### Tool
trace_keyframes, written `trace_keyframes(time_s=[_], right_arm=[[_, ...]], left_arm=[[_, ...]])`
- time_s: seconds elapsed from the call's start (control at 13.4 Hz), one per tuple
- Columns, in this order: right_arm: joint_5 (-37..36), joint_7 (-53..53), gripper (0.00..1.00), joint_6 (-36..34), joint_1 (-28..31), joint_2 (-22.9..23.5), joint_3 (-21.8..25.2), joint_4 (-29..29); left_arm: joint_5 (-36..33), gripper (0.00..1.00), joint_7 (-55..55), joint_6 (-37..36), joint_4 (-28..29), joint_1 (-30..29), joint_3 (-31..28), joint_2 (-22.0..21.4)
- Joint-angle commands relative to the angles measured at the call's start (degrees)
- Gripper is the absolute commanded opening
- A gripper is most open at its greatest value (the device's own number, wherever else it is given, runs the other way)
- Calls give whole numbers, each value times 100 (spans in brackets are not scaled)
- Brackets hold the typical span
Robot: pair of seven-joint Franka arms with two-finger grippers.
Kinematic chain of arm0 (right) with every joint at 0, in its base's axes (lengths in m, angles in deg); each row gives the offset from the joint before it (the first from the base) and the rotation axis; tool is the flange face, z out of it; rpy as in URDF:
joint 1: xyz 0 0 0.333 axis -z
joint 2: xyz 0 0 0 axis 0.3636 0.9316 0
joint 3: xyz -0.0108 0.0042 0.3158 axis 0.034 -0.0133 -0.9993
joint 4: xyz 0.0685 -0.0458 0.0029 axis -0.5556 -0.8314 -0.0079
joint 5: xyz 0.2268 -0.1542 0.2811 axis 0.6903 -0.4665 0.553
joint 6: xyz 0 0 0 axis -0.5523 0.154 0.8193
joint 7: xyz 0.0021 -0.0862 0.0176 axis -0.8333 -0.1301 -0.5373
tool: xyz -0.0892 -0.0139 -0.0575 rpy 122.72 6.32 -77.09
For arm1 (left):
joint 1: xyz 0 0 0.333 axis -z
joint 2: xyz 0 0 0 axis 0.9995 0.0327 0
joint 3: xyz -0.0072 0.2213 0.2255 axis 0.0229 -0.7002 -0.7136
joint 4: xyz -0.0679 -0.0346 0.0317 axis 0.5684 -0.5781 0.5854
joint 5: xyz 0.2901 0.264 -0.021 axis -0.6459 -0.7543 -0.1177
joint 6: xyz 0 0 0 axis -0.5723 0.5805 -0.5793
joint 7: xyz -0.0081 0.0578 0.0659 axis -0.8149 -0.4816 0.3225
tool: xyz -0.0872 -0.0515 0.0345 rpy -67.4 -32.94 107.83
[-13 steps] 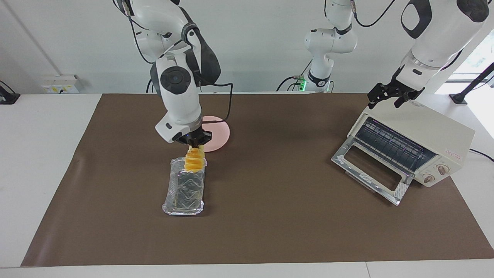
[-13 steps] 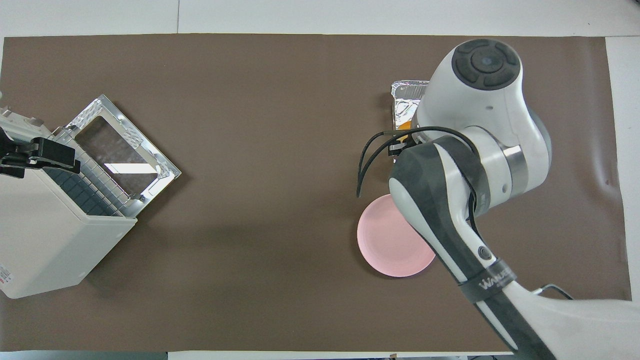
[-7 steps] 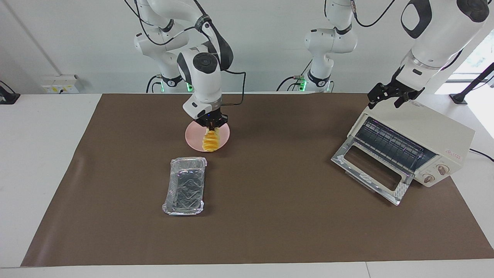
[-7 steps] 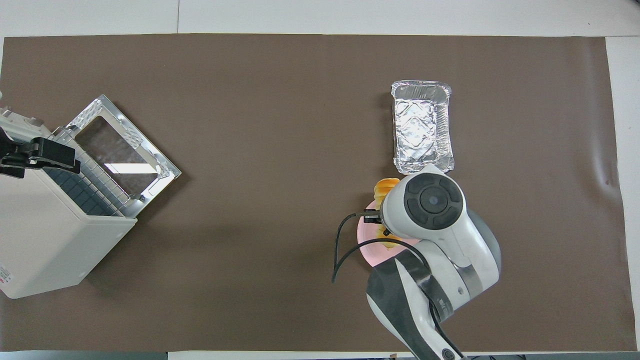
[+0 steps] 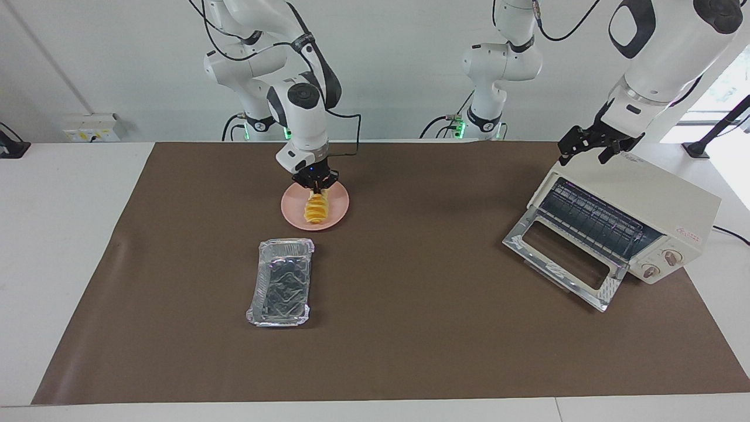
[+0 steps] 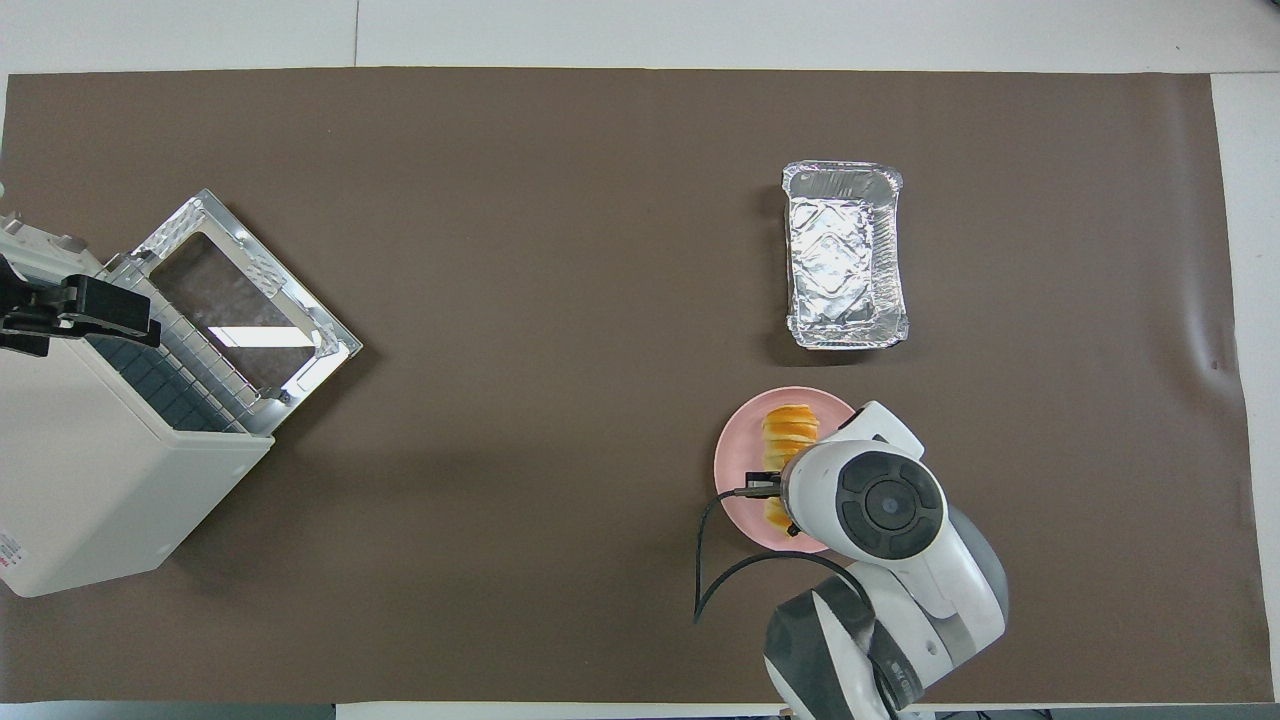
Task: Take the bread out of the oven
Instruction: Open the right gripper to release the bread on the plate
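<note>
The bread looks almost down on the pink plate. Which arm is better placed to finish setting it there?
The right one. The right gripper is shut on the bread, directly over the pink plate. The left gripper is open, waiting above the oven at the left arm's end of the table.

In the overhead view, the end of the bread [image 6: 789, 430] nearer the robots is covered by the right arm, and the oven [image 6: 95, 480] is cut off at the picture's edge.
</note>
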Motion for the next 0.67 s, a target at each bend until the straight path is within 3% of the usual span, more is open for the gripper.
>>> trace_keyframes(time_s=[0.0, 0.07, 0.15, 0.37, 0.6], right_arm=[[40, 14, 0, 170, 22, -103, -2, -122], [31, -4, 64, 170, 22, -103, -2, -122], [31, 48, 100, 161, 22, -86, -2, -87], [31, -12, 100, -215, 39, 11, -2, 281], [31, -82, 100, -1426, 144, 46, 24, 1307]], left_arm=[[-99, 100, 14, -58, -31, -38, 25, -26], [-99, 100, 14, -58, -31, -38, 25, -35], [-99, 100, 14, -58, -31, -38, 25, -26], [-99, 100, 14, -58, -31, -38, 25, -26], [-99, 100, 14, -58, -31, -38, 25, -35]])
